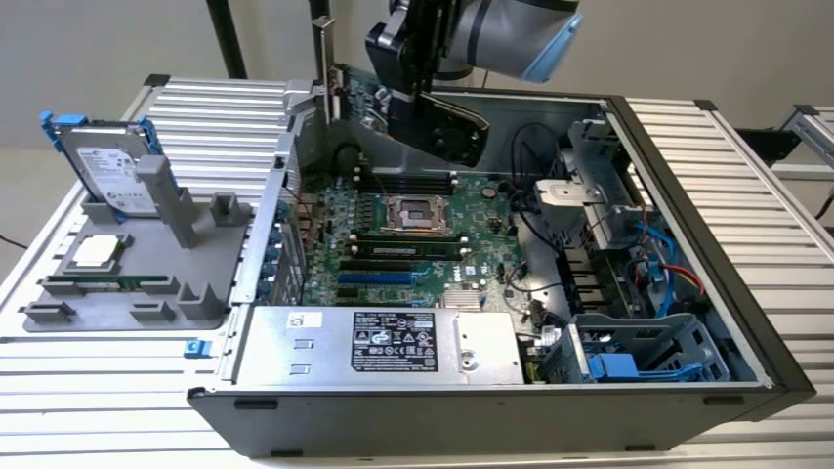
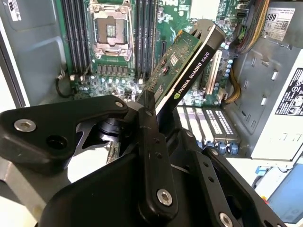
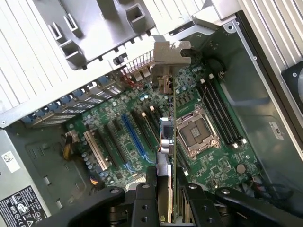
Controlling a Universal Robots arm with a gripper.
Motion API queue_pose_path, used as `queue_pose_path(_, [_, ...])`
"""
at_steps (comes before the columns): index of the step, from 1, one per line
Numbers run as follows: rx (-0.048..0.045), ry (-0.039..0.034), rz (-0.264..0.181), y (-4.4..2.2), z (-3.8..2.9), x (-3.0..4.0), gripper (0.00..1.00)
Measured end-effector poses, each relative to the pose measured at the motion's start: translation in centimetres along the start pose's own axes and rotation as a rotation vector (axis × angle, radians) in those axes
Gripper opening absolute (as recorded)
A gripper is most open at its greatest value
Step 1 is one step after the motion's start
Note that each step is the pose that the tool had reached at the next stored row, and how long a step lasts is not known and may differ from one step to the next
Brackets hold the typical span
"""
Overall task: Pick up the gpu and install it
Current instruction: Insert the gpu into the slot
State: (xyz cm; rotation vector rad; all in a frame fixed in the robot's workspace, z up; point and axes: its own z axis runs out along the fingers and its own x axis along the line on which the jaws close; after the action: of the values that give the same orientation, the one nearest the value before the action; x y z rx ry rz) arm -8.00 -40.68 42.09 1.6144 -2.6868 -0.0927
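Gripped the gpu [image 2: 187,61] firmly, gripper [image 2: 147,101] closed on its edge. Hung it on edge over the motherboard [image 1: 332,225] inside the open case [image 1: 456,420], toward the far side, between socket [image 3: 196,132] and blue slot [image 3: 131,137], bracket [image 3: 171,52] toward the exterior view's left.

Silver-grey and rounded at the joint of the arm [image 1: 495,29], closed off by a pale blue end cap [image 1: 558,47]. Matte black throughout on the gripper [image 2: 152,106]: flat, bar-like linkage arms [image 2: 61,125] with rounded ends, pinned by silver screws [image 2: 164,197] sunk in round recesses. Same black links and silver screw heads in the first wrist view, paired either side of two narrow fingers [image 3: 151,176].
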Motion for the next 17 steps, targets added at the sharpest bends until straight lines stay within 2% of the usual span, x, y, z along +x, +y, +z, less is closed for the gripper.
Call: queue_pose_path(17, [-0.0037, 0.0078, -0.145, 0.0, 0.0, 0.0, 0.0])
